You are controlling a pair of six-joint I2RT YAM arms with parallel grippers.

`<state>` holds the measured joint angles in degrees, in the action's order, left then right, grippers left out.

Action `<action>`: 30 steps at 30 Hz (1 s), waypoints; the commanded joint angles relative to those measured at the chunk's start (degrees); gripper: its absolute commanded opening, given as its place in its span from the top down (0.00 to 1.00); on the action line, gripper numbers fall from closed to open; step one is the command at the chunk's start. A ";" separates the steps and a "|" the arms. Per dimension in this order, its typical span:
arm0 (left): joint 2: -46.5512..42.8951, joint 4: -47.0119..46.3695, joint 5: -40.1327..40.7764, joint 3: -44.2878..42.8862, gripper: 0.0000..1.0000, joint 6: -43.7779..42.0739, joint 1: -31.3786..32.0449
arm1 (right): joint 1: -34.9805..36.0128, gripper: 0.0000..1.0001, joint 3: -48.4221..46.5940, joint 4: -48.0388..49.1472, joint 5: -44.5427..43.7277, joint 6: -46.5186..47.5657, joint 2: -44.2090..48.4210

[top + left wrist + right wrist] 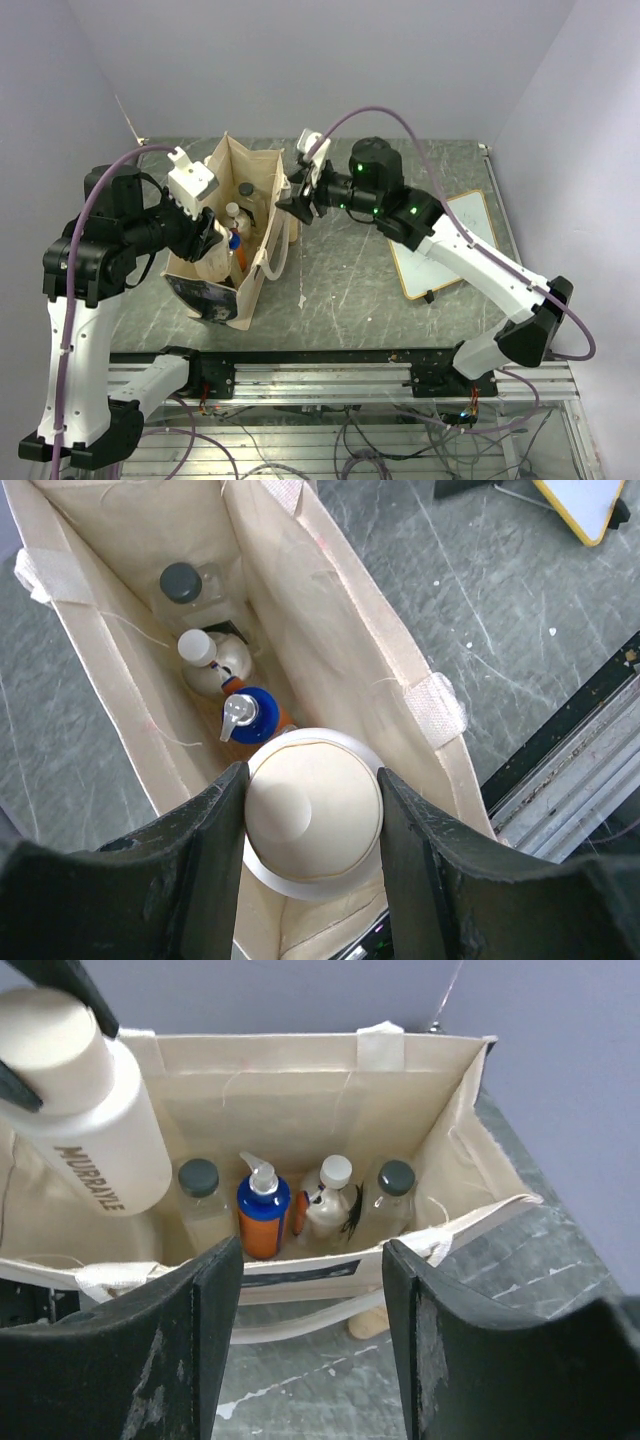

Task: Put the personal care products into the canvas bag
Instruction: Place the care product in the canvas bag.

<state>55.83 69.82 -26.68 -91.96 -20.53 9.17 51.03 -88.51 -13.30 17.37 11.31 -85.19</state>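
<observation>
**Step in hand: lowering the last bottle into the bag**

1. Note the left tool (310, 780) clenched on the cream plastic bottle with the wide round lid (312, 815), with fingers at 9 and 3 o'clock of the lid in the left wrist view.
2. Locate the cream bottle over the open mouth of the beige canvas bag (330, 610), at the near end. Judge it not yet seated, since the right wrist view shows it high at 10 o'clock and tilted.
3. Note the right tool (312, 1250) released and empty, jaws apart, just outside the long side wall of the bag. Cannot tell whether it touches the rim.
4. Check the bag floor in the right wrist view, 9 to 3 o'clock:
   - a clear bottle with a dark cap (198, 1205)
   - the blue-and-orange pump bottle (263, 1215)
   - the milky white bottle with a white cap (330, 1205)
   - a second clear dark-capped bottle (397, 1195)
5. Bring the cream bottle upright before descending.
6. Lower it straight down into the free gap, clear of the pump head just beside it at 11 o'clock in the left wrist view.
7. Avoid pressing the cloth wall at 3 o'clock, as soft canvas likely folds inward and tips the row.
8. Release only once the base is supported, and open wide enough to clear the lid.
9. Withdraw vertically, clear of the strap handles.
10. If the wall sags, steady the rim from the grey worktop (350, 280) side with the right tool.
</observation>
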 commanded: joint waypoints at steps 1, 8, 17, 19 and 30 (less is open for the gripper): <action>-1.04 -3.51 1.21 -0.51 0.93 1.71 -0.64 | 0.33 0.44 -8.90 -9.50 5.33 -0.33 -1.96; -3.76 -4.20 5.61 1.83 0.93 3.67 -0.64 | 10.15 0.44 -5.12 -11.91 2.98 -0.20 0.42; -6.87 -6.36 6.78 7.78 0.93 4.71 -1.47 | 17.77 0.44 -2.27 -10.67 -3.48 -2.28 -1.11; -6.58 -6.19 6.39 7.66 0.93 4.82 -1.52 | 19.54 0.45 -3.25 -10.71 -4.34 -1.78 -2.60; -6.51 -6.86 6.22 7.90 0.93 6.47 -1.52 | 24.26 0.47 -8.09 -10.25 -9.02 -1.92 -10.12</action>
<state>50.41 69.65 -20.12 -83.40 -15.97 8.40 74.78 -94.35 -24.47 11.09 9.69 -94.00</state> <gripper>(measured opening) 0.577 0.537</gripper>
